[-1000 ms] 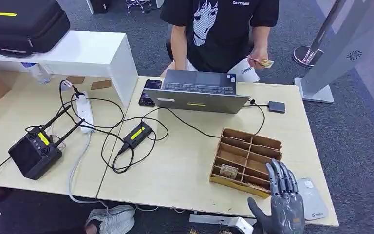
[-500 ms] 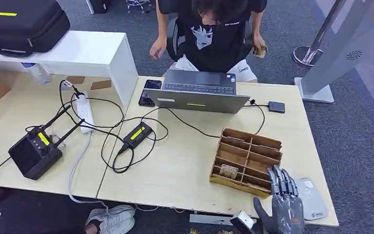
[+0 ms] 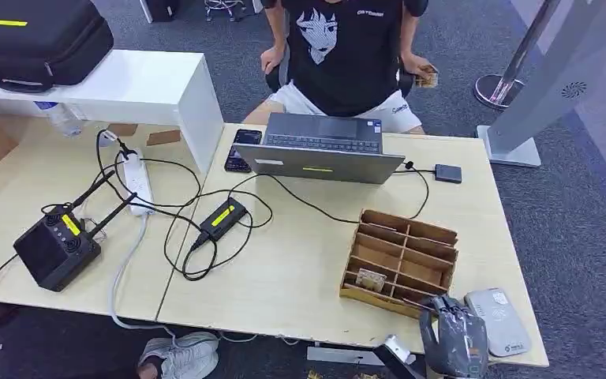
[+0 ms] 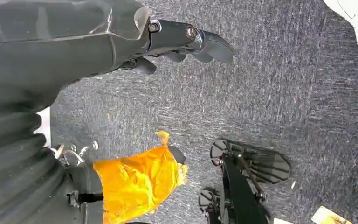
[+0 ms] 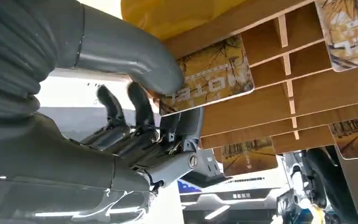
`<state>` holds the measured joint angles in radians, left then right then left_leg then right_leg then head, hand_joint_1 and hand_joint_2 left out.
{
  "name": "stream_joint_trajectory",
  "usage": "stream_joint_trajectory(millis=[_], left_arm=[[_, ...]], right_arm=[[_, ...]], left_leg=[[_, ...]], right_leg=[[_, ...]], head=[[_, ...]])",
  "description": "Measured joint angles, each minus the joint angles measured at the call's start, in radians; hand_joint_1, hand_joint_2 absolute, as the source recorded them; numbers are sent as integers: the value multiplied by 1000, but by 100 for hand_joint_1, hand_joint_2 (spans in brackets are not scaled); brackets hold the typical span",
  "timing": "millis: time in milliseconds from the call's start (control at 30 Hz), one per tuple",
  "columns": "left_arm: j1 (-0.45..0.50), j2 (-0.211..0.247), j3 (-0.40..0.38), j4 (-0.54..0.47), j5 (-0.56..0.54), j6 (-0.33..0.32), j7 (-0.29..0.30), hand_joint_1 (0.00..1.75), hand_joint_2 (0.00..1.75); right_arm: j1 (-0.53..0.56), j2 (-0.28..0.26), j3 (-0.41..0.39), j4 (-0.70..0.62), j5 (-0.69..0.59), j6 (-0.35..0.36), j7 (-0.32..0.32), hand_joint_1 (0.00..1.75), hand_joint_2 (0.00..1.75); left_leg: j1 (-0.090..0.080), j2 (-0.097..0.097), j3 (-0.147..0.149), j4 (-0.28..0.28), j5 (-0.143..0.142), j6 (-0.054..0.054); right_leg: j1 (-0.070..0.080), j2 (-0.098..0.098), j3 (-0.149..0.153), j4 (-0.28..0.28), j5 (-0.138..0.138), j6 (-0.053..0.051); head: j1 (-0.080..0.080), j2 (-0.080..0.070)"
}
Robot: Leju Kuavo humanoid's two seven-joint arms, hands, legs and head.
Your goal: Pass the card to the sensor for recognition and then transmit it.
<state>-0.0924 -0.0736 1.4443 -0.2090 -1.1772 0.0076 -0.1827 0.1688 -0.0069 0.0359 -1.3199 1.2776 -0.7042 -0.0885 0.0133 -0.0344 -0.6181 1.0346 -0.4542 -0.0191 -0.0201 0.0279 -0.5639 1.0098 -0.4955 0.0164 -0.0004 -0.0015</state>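
Note:
My right hand [image 3: 451, 341] is at the near right corner of the wooden divider box [image 3: 401, 251]. In the right wrist view its thumb [image 5: 135, 56] and dark fingers [image 5: 142, 109] pinch a yellow printed card [image 5: 212, 74] at the box's edge [image 5: 270, 105]. More cards [image 5: 349, 28] lie in other compartments, and one card [image 3: 371, 278] shows in a near compartment. The grey-white card sensor [image 3: 499, 320] lies flat on the table just right of my hand. My left hand [image 4: 186, 39] hangs over the grey carpet and holds nothing.
A person sits behind the table, holding cards in one hand [image 3: 424, 77]. A laptop [image 3: 319, 146], a phone [image 3: 243, 148] and a small black box [image 3: 448, 173] lie at the far side. Cables, a power strip [image 3: 137, 181] and a black device [image 3: 55, 249] cover the left.
My right hand has dropped from spread fingers over the box's near corner and closed on a card there. The person has sat back upright on the chair.

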Motion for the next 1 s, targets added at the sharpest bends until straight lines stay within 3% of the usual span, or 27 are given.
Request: stream_joint_trajectory(millis=[167, 300, 733, 933, 1000], left_arm=[[0, 0, 0, 0, 0, 0, 0, 0, 175], [0, 0, 0, 0, 0, 0, 0, 0, 175], [0, 0, 0, 0, 0, 0, 0, 0, 175], [0, 0, 0, 0, 0, 0, 0, 0, 175], [1, 0, 0, 0, 0, 0, 0, 0, 175]], right_arm=[[-9, 0, 0, 18, 0, 0, 0, 161, 175], [-11, 3, -1, 21, 0, 0, -23, 169, 175], [38, 111, -100, -200, -6, 0, -271, 173, 175], [48, 142, -127, -273, -19, 1, -291, 175, 175], [52, 159, -140, -302, -42, 1, -355, 175, 175]], left_leg=[[0, 0, 0, 0, 0, 0], [0, 0, 1, 0, 0, 0], [0, 0, 0, 0, 0, 0], [0, 0, 0, 0, 0, 0], [0, 0, 0, 0, 0, 0]], right_leg=[[0, 0, 0, 0, 0, 0], [0, 0, 1, 0, 0, 0], [0, 0, 0, 0, 0, 0], [0, 0, 0, 0, 0, 0], [0, 0, 0, 0, 0, 0]], head=[[0, 0], [0, 0], [0, 0], [0, 0], [0, 0]])
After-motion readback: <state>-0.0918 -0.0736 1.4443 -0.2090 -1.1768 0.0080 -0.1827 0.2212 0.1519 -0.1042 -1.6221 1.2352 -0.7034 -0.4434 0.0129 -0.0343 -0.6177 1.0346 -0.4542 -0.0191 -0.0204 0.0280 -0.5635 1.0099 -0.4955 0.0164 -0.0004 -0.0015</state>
